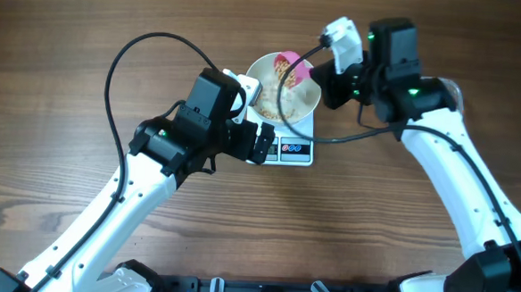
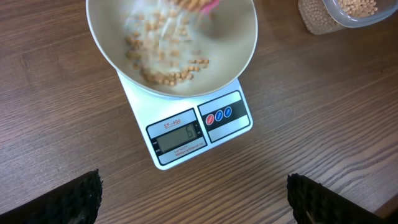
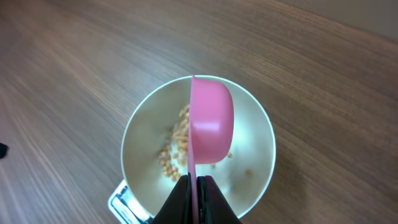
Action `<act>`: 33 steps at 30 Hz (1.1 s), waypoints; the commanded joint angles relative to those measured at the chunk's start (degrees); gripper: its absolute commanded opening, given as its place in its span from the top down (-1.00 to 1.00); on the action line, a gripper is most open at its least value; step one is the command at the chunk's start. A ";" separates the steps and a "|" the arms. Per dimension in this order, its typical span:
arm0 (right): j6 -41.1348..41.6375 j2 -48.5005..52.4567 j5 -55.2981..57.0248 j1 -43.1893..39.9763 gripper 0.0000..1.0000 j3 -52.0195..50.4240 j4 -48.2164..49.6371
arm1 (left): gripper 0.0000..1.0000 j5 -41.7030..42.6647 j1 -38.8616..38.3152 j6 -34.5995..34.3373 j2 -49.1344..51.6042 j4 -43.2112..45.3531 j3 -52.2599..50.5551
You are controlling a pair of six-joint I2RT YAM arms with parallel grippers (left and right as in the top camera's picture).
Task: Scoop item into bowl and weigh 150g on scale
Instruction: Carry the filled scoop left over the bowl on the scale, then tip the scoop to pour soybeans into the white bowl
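The white bowl (image 1: 306, 99) (image 2: 245, 37) (image 3: 261, 140) stands on the white scale (image 1: 296, 151) (image 2: 233, 121) (image 3: 118, 200), whose display faces the table's front. Tan beans (image 2: 168, 68) (image 3: 174, 152) lie in the bowl, some blurred as they fall. My right gripper (image 1: 335, 78) (image 3: 196, 186) is shut on the handle of a pink scoop (image 1: 293, 69) (image 3: 211, 121), which is tipped on its side above the bowl. My left gripper (image 1: 262, 144) (image 2: 193, 199) hangs open above the scale's left edge, nothing between its fingers (image 2: 78, 199).
A clear plastic tub (image 2: 348, 11) of more beans sits at the top right of the left wrist view. In the overhead view the right arm hides it. Wooden table (image 1: 58, 82) all around.
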 commanded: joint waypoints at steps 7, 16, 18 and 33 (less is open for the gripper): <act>-5.27 -1.11 15.39 5.31 0.91 0.31 0.13 | -1.00 -0.35 0.42 -0.33 -0.20 0.15 0.85; -10.05 -2.03 15.34 6.19 0.91 0.31 0.15 | -1.00 -0.35 0.42 -0.33 -0.20 0.15 0.85; -12.41 -3.08 14.71 6.21 0.91 0.31 0.17 | -1.00 -0.37 0.42 -0.33 -0.20 0.15 0.85; -25.88 -4.63 12.20 10.91 0.91 0.31 -1.36 | -1.00 -0.35 0.42 -0.33 -0.20 0.15 0.85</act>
